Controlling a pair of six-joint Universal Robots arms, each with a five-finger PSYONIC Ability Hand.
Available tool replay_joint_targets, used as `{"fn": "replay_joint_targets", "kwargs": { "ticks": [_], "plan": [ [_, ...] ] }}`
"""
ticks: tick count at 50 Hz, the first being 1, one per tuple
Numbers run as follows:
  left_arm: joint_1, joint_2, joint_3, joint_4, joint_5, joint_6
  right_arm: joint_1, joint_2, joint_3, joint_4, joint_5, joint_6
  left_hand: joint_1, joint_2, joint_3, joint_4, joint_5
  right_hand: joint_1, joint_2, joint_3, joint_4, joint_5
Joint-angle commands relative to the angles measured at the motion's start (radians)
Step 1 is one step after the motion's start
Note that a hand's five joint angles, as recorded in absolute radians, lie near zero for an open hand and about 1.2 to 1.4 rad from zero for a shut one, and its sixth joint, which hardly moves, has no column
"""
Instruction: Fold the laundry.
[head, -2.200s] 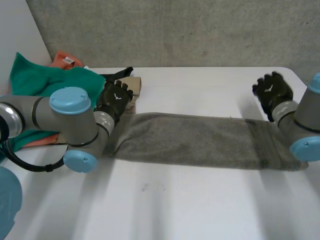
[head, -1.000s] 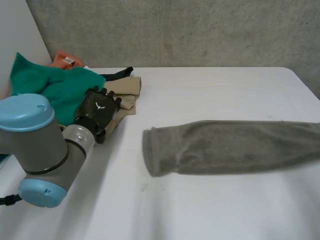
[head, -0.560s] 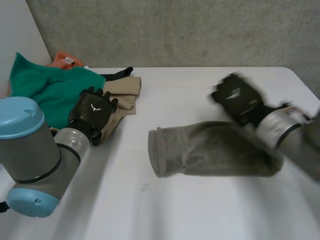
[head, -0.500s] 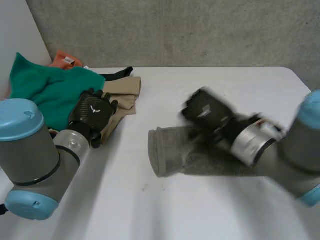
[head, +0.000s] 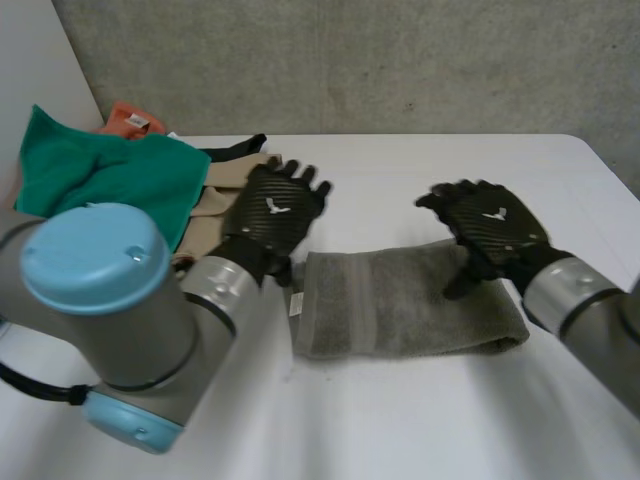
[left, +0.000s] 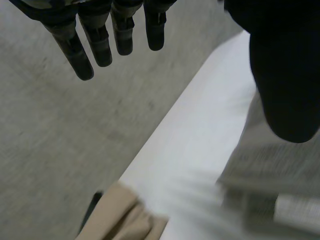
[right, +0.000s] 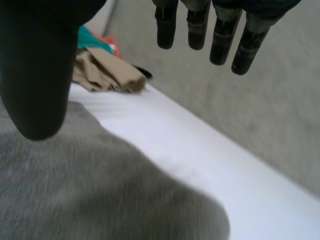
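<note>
Grey folded towel (head: 400, 310) lies mid-frame, long axis left to right, with a white label (head: 296, 304) at its left edge, unreadable. Left hand (head: 275, 210) by its left end, right hand (head: 490, 225) over its right, fingers of both straight and apart. Green cloth (head: 110, 170) upper left.

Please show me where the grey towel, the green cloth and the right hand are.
grey towel (head: 400, 305): head view, middle of its top layer.
green cloth (head: 110, 172): head view, its middle.
right hand (head: 492, 226): head view, back of the hand.
</note>
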Motion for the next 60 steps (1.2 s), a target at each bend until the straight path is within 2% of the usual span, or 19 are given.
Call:
{"fn": "replay_joint_targets", "kwargs": {
  "ticks": [1,7,11,12,19,22,25,30,32,36,37,38,39,42,45,47,51,55,60],
  "plan": [
    [-0.1,-0.16,0.104,-0.011,-0.004,-0.059,-0.174,0.044,0.082,0.119,-0.025,-0.206,-0.024,-0.028,-0.033,-0.03,-0.047,-0.02,-0.046,-0.038,-0.057,-0.062],
    [-0.103,-0.233,0.139,-0.041,-0.01,-0.056,-0.218,0.15,0.099,0.154,-0.026,-0.346,-0.024,-0.028,-0.033,-0.03,-0.047,0.039,0.013,0.021,0.003,-0.003],
    [-0.099,-0.239,0.139,-0.073,-0.011,-0.052,-0.24,0.196,0.085,0.154,-0.013,-0.371,-0.024,-0.028,-0.033,-0.03,-0.047,0.78,0.754,0.763,0.744,0.738],
    [-0.099,-0.234,0.136,-0.083,-0.011,-0.052,-0.243,0.196,0.079,0.145,-0.007,-0.374,-0.024,-0.028,-0.033,-0.03,-0.047,1.197,1.171,1.179,1.161,1.155],
    [-0.097,-0.198,0.104,-0.13,-0.025,-0.055,-0.217,0.152,0.026,0.137,0.03,-0.394,-0.024,-0.028,-0.033,-0.03,-0.047,1.201,1.176,1.184,1.165,1.159],
    [-0.079,-0.141,0.076,-0.153,-0.062,-0.059,-0.093,0.063,-0.028,0.137,0.046,-0.412,-0.024,-0.028,-0.033,-0.03,-0.047,1.201,1.176,1.184,1.165,1.159],
    [-0.05,-0.089,0.046,-0.158,-0.099,-0.067,0.074,0.052,-0.092,0.137,0.056,-0.44,-0.024,-0.028,-0.033,-0.03,-0.047,1.201,1.176,1.184,1.165,1.159],
    [0.008,0.0,-0.02,-0.156,-0.14,-0.065,0.281,0.136,-0.163,0.122,0.044,-0.511,-0.024,-0.028,-0.033,-0.03,-0.047,1.201,1.176,1.184,1.165,1.159],
    [0.045,0.031,-0.054,-0.15,-0.149,-0.065,0.356,0.179,-0.175,0.117,0.044,-0.597,-0.024,-0.028,-0.033,-0.03,-0.047,1.201,1.176,1.184,1.165,1.159],
    [0.074,0.051,-0.083,-0.146,-0.149,-0.068,0.432,0.274,-0.177,0.11,0.05,-0.731,-0.024,-0.028,-0.033,-0.03,-0.047,1.201,1.176,1.184,1.165,1.159],
    [0.074,0.051,-0.085,-0.146,-0.149,-0.068,0.438,0.29,-0.181,0.107,0.058,-0.745,-0.024,-0.028,-0.033,-0.03,-0.047,1.042,1.017,1.025,1.006,1.001],
    [0.076,0.051,-0.085,-0.144,-0.149,-0.068,0.441,0.299,-0.184,0.102,0.062,-0.749,-0.024,-0.028,-0.033,-0.03,-0.047,0.741,0.716,0.724,0.705,0.7],
    [0.076,0.051,-0.083,-0.144,-0.149,-0.068,0.441,0.302,-0.192,0.097,0.07,-0.736,-0.024,-0.028,-0.033,-0.03,-0.047,-0.014,-0.04,-0.032,-0.051,-0.056],
    [0.071,0.046,-0.068,-0.139,-0.148,-0.07,0.44,0.301,-0.194,0.088,0.078,-0.653,-0.024,-0.028,-0.033,-0.03,-0.047,-0.02,-0.046,-0.038,-0.057,-0.062],
    [0.067,0.045,-0.036,-0.112,-0.146,-0.076,0.38,0.25,-0.18,0.073,0.066,-0.416,-0.024,-0.028,-0.033,-0.03,-0.047,-0.02,-0.046,-0.038,-0.057,-0.062],
    [0.064,0.042,-0.011,-0.087,-0.146,-0.082,0.305,0.143,-0.153,0.062,0.056,-0.179,-0.024,-0.028,-0.033,-0.03,-0.047,-0.02,-0.046,-0.038,-0.057,-0.062],
    [0.007,0.028,0.07,-0.043,-0.14,-0.125,0.202,0.003,-0.091,0.022,0.035,0.138,-0.024,-0.027,-0.033,-0.029,-0.046,-0.02,-0.046,-0.038,-0.057,-0.062],
    [-0.056,-0.035,0.148,-0.043,-0.097,-0.177,0.107,-0.052,-0.076,0.024,0.041,0.252,0.0,-0.004,-0.009,-0.006,-0.023,-0.02,-0.046,-0.038,-0.057,-0.062],
    [-0.096,-0.119,0.216,-0.052,0.012,-0.252,0.05,-0.006,-0.091,0.12,0.061,0.238,0.026,0.023,0.017,0.021,0.003,-0.02,-0.046,-0.038,-0.057,-0.062]
  ]
}}
